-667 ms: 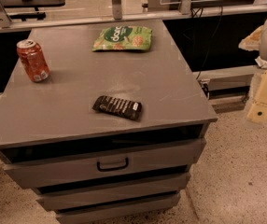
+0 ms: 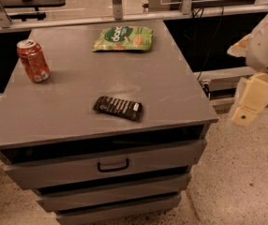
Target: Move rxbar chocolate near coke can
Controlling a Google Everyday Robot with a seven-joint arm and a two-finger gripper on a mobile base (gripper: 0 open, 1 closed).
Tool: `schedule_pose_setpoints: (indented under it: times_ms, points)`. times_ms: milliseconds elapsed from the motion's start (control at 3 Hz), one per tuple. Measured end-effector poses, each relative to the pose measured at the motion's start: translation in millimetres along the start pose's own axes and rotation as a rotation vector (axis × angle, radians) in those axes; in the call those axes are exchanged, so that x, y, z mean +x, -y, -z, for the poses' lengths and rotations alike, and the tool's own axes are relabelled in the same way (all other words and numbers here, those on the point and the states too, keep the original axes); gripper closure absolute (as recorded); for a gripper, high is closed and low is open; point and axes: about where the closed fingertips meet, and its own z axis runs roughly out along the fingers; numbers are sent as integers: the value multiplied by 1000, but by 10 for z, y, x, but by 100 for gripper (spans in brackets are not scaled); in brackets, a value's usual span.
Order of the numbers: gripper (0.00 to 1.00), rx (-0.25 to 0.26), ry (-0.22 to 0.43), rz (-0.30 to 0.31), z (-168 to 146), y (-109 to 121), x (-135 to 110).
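Note:
The rxbar chocolate [image 2: 118,108] is a flat dark wrapper with white lettering. It lies on the grey cabinet top [image 2: 171,86], near the front edge and a little right of centre. The coke can [image 2: 33,61] stands upright at the left side of the top, well apart from the bar. My gripper [image 2: 250,102], cream-coloured, hangs off the right side of the cabinet, beyond its right edge and over the floor. It touches nothing and holds nothing that I can see.
A green snack bag [image 2: 123,38] lies flat at the back of the top. The cabinet has drawers below, the upper one with a dark handle [image 2: 113,165]. Metal rails and posts [image 2: 117,1] run behind it. Speckled floor [image 2: 246,182] lies to the right.
My gripper has shifted slightly left and down, a little closer to the cabinet's right edge. The bar, the can and the bag have not moved.

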Motion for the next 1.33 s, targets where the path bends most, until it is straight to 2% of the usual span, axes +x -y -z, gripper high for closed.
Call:
schedule_pose_setpoints:
  times_ms: [667, 1000, 1333]
  points:
    - [0, -60, 214, 0, -892, 100, -738]
    - [0, -90, 290, 2, -1221, 153, -1106]
    - [0, -121, 332, 2, -1520, 162, -1393]
